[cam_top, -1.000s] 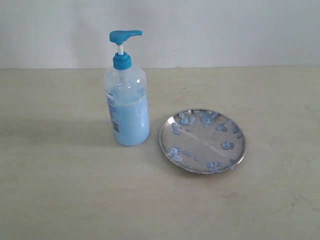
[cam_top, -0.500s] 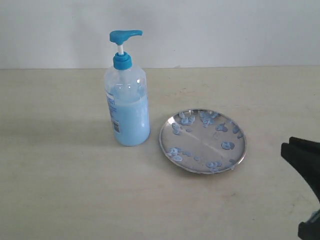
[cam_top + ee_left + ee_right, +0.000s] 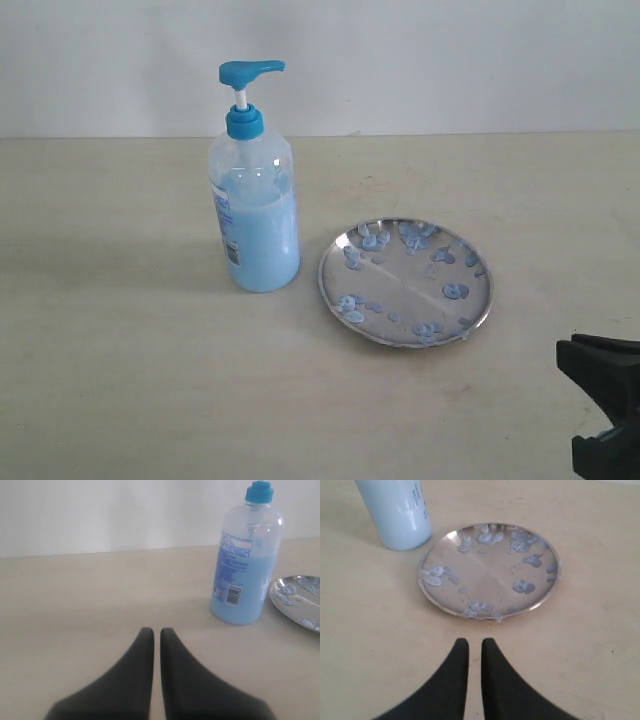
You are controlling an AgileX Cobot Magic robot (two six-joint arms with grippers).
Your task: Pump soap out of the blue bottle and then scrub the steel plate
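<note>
Robot lab test bench, most likely; plain beige tabletop (image 3: pixel 120 380) against a blank white wall (image 3: pixel 450 60); staged props: 1 blue bottle (image 3: pixel 255 210), 1 steel plate (image 3: pixel 405 283); black right gripper (image 3: pixel 475 642) over the surface.

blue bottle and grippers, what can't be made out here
Blue bottle pump head: cut off by left wrist view's top edge; right wrist view shows only its base.
Label print: too small, every view.
Right gripper: mostly cut by exterior view's corner.
</note>
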